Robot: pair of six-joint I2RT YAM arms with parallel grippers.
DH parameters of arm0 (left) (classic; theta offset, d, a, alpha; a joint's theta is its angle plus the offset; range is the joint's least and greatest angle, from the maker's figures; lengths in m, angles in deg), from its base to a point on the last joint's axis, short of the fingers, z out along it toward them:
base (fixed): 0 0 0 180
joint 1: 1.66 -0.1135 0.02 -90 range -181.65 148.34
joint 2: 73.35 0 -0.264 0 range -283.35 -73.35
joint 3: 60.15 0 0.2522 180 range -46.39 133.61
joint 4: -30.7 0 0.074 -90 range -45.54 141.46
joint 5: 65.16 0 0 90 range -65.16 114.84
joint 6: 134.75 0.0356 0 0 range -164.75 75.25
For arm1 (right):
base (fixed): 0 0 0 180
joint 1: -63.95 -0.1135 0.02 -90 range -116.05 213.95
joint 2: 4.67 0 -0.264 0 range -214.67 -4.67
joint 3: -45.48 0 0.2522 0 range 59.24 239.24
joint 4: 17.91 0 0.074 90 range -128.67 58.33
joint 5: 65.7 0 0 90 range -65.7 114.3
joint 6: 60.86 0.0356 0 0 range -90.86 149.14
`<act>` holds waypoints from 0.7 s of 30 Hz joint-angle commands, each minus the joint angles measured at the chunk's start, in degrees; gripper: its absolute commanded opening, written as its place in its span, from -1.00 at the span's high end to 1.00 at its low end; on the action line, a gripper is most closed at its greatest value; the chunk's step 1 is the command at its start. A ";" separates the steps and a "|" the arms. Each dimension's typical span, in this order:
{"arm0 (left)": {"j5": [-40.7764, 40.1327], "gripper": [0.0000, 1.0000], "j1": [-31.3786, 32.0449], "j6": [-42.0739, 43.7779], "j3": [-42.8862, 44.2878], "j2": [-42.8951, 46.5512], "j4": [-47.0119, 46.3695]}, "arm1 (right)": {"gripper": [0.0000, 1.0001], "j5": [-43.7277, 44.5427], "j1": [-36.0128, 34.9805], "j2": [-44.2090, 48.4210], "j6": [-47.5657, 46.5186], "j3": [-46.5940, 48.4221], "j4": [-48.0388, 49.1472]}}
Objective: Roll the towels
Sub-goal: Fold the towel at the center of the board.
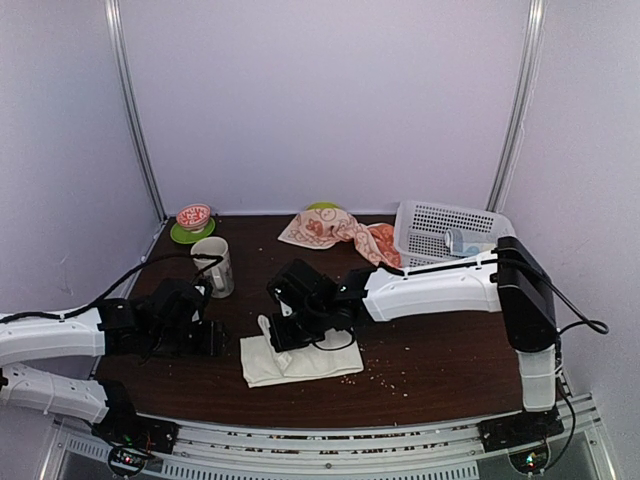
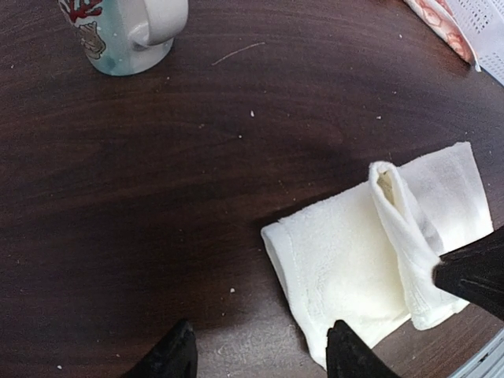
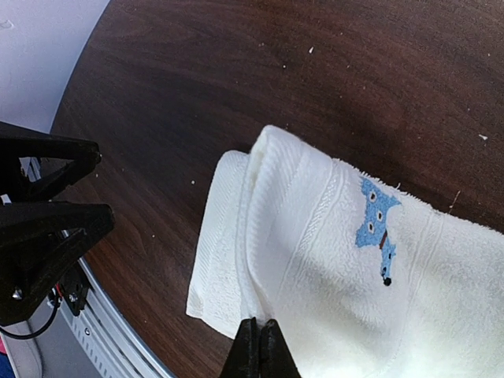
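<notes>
The cream-white towel lies flat near the table's front, a raised fold running across it. A small blue figure is printed on it. My right gripper is shut, pinching that fold at the towel's near edge; from above it sits over the towel's left part. My left gripper stands open just left of the towel's left end, with only bare table between its fingers. The peach-orange printed towel lies crumpled at the back.
A mug stands behind my left gripper. A patterned bowl on a green saucer sits at the back left, and a white slotted basket holding a pale packet at the back right. Crumbs dot the dark table.
</notes>
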 commanded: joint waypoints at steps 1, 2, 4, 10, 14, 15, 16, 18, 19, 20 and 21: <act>-0.95 -0.14 0.10 -0.70 -0.70 0.86 -0.26 | 1.00 -1.39 -1.18 -1.73 -0.79 3.66 -1.40; -0.93 -0.14 0.10 -0.75 -0.71 0.86 -0.26 | 1.00 -1.58 -1.20 -2.11 -0.86 3.98 -1.44; -0.98 -0.14 0.10 -0.75 -0.79 0.73 -0.26 | 1.00 -1.92 -1.36 -2.59 -0.97 4.77 -1.80; -0.89 -0.14 0.10 -0.88 -1.01 0.65 -0.26 | 1.00 -2.97 -1.46 -4.06 -1.25 6.14 -2.50; -0.79 -0.14 0.10 -0.97 -1.23 0.85 -0.26 | 0.90 -7.04 -1.94 -5.18 -3.11 7.89 -1.95; -0.85 -0.14 0.10 -0.98 -1.23 0.98 -0.18 | 0.71 -9.00 -2.06 -5.19 -3.77 8.41 -1.51; -0.93 -0.14 0.10 -1.10 -1.23 1.15 0.02 | 0.48 -10.70 -2.24 -4.91 -4.41 8.70 -0.74; -1.33 -0.14 0.13 -1.29 -1.03 1.73 0.68 | 0.06 -12.39 -2.42 -3.01 -5.31 8.50 0.53; -1.58 -0.14 0.10 -1.34 -0.93 2.13 1.22 | -0.07 -12.12 -2.31 -1.65 -5.90 7.98 0.96; -1.77 -0.14 0.11 -1.44 -0.65 2.61 1.76 | -0.13 -11.53 -2.10 0.05 -6.57 7.25 1.10; -1.87 -0.15 0.11 -1.42 -0.44 3.07 2.37 | -0.15 -10.69 -1.84 1.77 -7.10 6.42 0.98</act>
